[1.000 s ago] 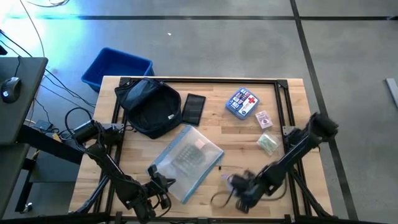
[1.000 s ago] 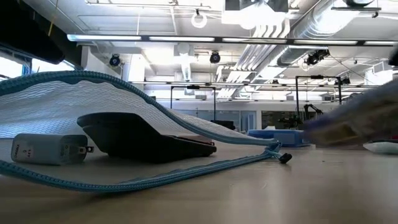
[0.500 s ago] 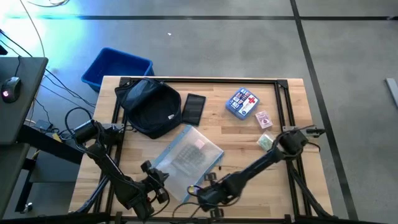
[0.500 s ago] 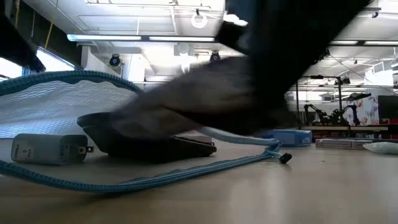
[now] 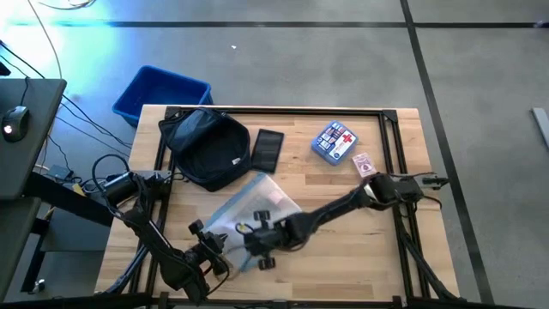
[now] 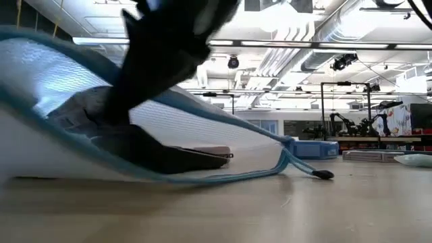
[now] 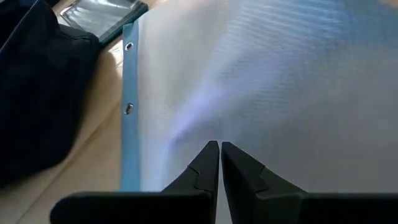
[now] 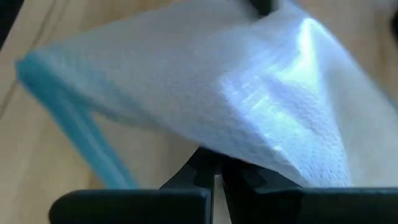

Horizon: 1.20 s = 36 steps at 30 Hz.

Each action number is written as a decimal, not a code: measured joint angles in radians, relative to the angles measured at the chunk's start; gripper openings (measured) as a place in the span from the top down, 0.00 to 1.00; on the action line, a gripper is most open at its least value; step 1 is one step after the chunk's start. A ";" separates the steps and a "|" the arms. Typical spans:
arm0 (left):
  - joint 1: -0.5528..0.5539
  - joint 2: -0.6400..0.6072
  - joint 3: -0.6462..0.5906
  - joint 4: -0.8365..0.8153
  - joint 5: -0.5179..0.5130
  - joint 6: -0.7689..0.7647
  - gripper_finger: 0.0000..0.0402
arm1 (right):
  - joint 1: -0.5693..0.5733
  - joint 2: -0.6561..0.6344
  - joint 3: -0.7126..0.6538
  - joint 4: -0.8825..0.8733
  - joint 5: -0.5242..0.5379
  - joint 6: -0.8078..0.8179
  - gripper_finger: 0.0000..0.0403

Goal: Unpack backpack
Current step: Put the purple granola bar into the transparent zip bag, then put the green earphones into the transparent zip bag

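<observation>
Seen from above, my right gripper (image 5: 257, 238) reaches across the wooden table (image 5: 395, 257) to the near edge of the translucent mesh pouch (image 5: 257, 206), while my left gripper (image 5: 206, 251) sits at the pouch's near corner. The backpack (image 5: 206, 148), dark and soft, slumps at the far left of the table, well apart from both; a black phone-like slab (image 5: 268, 150) lies just beside it, a first-aid pouch (image 5: 334, 142) and a small card box (image 5: 364, 165) farther right. Beyond the table edge stands a rigid blue bin (image 5: 159, 93).

At table height, the mesh pouch (image 6: 101, 88) rises off the wood, its teal zipper band (image 6: 223, 177) trailing to a dark pull (image 6: 322, 175); an arm blurs across the top. The lift suggests the pouch is being shifted or tipped.

Past my left wrist, my jaws stand closed, tips together over the white woven mesh (image 7: 261, 81); a blue border (image 7: 129, 99) with rivets runs beside dark backpack fabric (image 7: 37, 93).

Past my right wrist, my jaws are closed too, apparently nipping the pouch's mesh (image 8: 249, 112) where it folds over them, its teal edge (image 8: 74, 130) hanging free.
</observation>
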 joint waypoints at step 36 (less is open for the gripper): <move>-0.003 -0.001 0.000 0.015 0.059 -0.059 1.00 | 0.166 -0.124 -0.054 -0.926 -0.079 0.588 0.32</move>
